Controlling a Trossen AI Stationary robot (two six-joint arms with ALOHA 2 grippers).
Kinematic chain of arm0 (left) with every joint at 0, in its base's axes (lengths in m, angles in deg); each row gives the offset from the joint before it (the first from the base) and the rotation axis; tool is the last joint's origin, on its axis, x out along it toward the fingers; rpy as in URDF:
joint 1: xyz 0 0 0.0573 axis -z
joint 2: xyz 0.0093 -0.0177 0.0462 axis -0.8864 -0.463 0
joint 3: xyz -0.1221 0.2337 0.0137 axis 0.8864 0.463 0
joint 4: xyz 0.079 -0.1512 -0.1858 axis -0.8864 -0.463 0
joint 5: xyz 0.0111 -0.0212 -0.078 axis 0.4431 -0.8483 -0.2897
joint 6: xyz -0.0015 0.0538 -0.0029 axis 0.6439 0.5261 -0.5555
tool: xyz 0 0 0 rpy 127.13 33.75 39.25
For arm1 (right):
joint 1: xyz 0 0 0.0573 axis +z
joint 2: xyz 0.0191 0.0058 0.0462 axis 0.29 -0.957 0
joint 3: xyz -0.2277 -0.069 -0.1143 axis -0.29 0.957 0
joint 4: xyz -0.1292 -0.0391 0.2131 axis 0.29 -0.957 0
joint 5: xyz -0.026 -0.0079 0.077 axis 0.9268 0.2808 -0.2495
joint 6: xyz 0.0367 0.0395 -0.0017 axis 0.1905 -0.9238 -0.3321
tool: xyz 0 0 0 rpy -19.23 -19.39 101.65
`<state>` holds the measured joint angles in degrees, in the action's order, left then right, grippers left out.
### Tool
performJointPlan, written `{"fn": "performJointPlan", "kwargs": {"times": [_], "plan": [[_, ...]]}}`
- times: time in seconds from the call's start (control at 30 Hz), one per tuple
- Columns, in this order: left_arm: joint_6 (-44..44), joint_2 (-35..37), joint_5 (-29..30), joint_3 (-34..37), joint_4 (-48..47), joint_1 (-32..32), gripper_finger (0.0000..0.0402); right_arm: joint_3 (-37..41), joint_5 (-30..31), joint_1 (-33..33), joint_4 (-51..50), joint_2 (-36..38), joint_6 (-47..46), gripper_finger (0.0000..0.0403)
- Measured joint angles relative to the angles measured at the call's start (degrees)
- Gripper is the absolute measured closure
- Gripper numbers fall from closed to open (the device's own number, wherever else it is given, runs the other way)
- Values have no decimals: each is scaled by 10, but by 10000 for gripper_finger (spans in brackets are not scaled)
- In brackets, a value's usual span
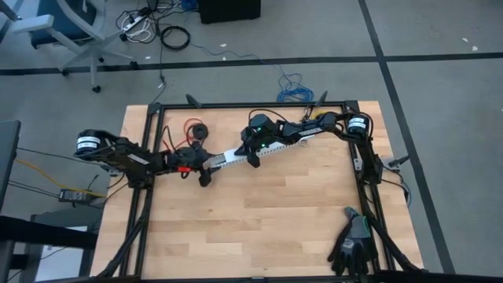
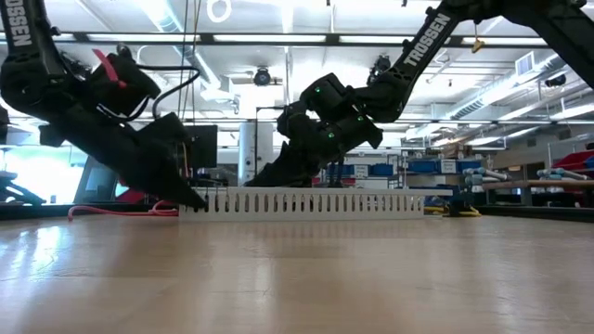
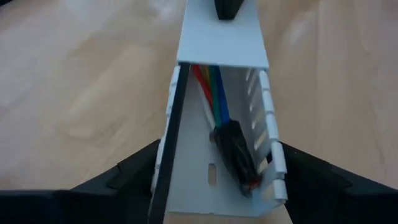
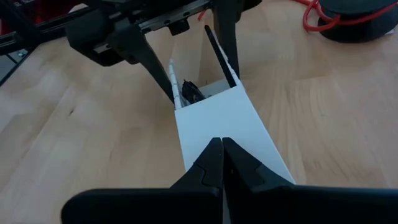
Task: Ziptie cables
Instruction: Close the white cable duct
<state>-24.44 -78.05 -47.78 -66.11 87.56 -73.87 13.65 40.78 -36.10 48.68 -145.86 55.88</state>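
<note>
Left wrist view is showing the multicoloured ribbon of cables (image 3: 211,93) lying inside the slotted white plastic channel (image 3: 221,43) — the left gripper (image 3: 217,177) is straddling its open end, fingers apart, while the right gripper (image 4: 222,163), fingers together, is pressing the cover. Next, judging by this, comes threading the ziptie, which I cannot make out.

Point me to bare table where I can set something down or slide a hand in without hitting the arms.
Free: the wide near stretch of the table, bordered by the white channel on the far side and the black gloves at the near right corner. Crowded: the far strip, where the left gripper straddles the channel's end, the right gripper presses on its cover, and the red wire spool sits.
</note>
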Motion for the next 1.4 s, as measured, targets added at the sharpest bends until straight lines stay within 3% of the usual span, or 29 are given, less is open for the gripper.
{"fn": "performJointPlan", "kwargs": {"times": [0.3,0.63,0.8,1.0,1.13,1.3,1.4], "plan": [[30,-7,5,6,30,1,120,0,-3,0,0,0,-7,403],[26,-41,7,5,64,1,167,1,-17,-2,-4,6,-8,403],[27,-42,4,4,63,1,171,3,-8,-11,-142,85,41,403],[28,-42,5,5,63,1,171,3,77,-32,-341,198,108,403],[29,-42,5,5,63,1,171,24,121,-56,-392,235,112,403],[30,-42,6,5,63,1,172,64,125,-79,-346,218,97,403],[30,-42,6,6,64,1,172,76,86,-76,-273,175,81,403]]}}
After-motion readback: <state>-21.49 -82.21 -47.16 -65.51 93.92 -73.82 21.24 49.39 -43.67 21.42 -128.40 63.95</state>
